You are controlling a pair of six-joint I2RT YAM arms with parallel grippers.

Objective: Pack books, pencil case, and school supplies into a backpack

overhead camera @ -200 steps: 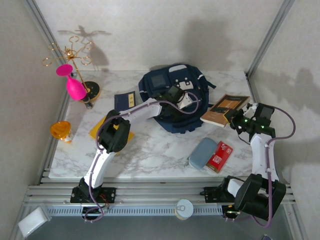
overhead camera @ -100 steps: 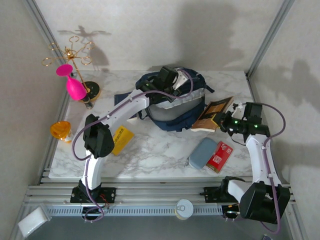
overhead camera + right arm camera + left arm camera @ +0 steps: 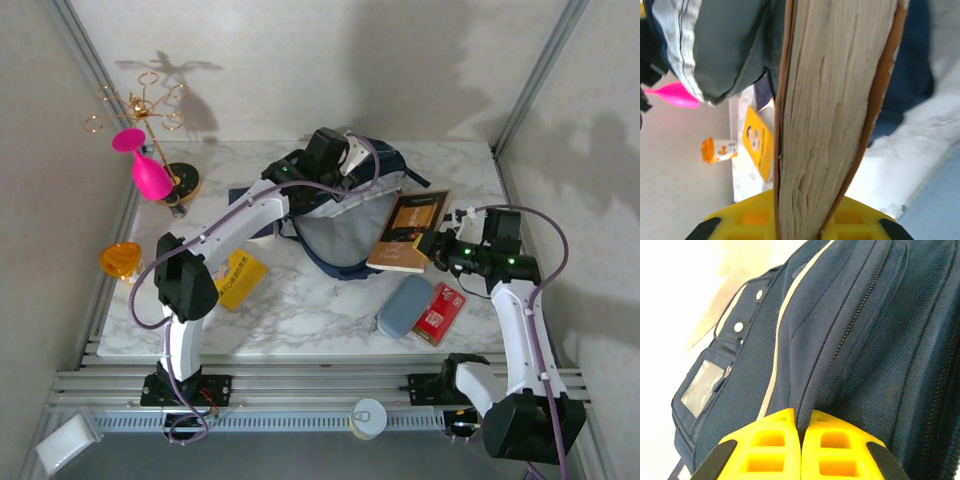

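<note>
The marble table carries the backpack, yellow book, pencil case beside the red pack, an orange cup and, seemingly, a navy book.

The left gripper holds up the top of the backpack, whose grey-lined mouth gapes toward the right gripper. The right gripper's jaws hold the brown book at the opening. The pouch and red pack lie side by side on the bench.

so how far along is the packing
Nothing looks packed yet. The left end effector pinches the backpack open; the right end effector holds the brown book at its mouth. The yellow book, navy book, pencil case and red pack lie outside on the table.
</note>
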